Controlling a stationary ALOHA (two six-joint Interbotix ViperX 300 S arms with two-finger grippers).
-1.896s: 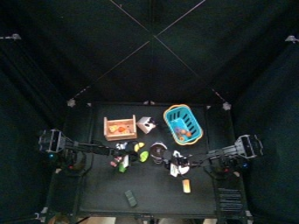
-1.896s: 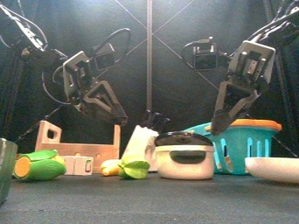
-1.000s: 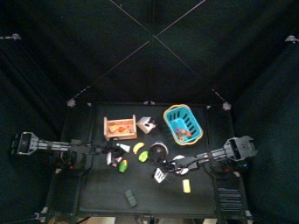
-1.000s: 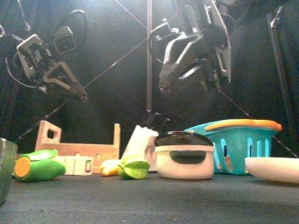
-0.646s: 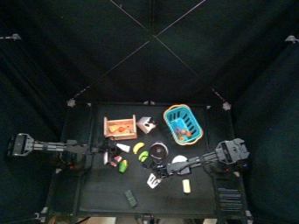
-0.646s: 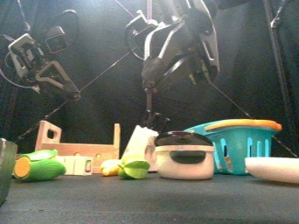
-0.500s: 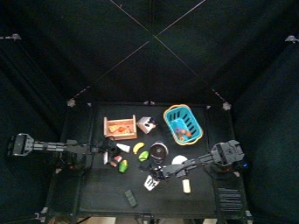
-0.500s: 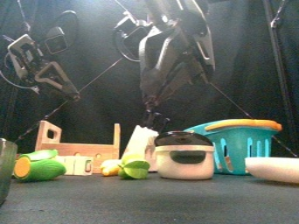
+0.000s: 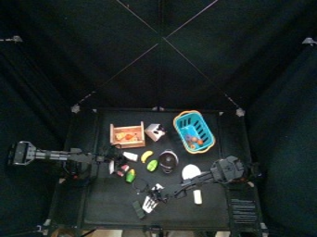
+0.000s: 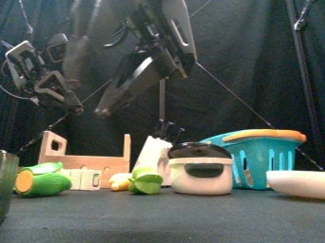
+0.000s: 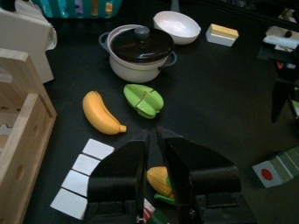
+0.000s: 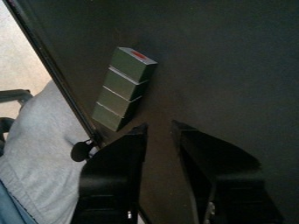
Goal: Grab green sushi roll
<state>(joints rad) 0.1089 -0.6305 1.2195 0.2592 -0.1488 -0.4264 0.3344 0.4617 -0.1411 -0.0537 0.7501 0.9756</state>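
The green sushi roll [image 12: 122, 86] is a dull green ribbed piece with a red dot on one end. It lies near the table's front edge [image 9: 140, 210] and shows at the far left of the front view [image 10: 7, 185]. My right gripper [image 12: 160, 125] hangs above the table just short of the roll, open, with nothing between its fingers. From above, the right gripper [image 9: 148, 201] is right beside the roll. My left gripper [image 11: 156, 140] rests over the table's left part, jaws part open, above a yellow and green corn toy [image 11: 160, 182].
A white pot with a black lid [image 11: 138, 48], a white bowl [image 11: 177, 24], a banana [image 11: 103, 112] and a green leaf toy [image 11: 145, 98] lie mid-table. A wooden crate [image 10: 83, 157] and a blue basket [image 10: 260, 157] stand behind. Pale cloth [image 12: 35, 140] shows past the table's edge.
The right arm has swung from mid-table out to the front-left, coming down beside the sushi roll, and its jaws have spread wider. The left arm has moved a little to the left and up.
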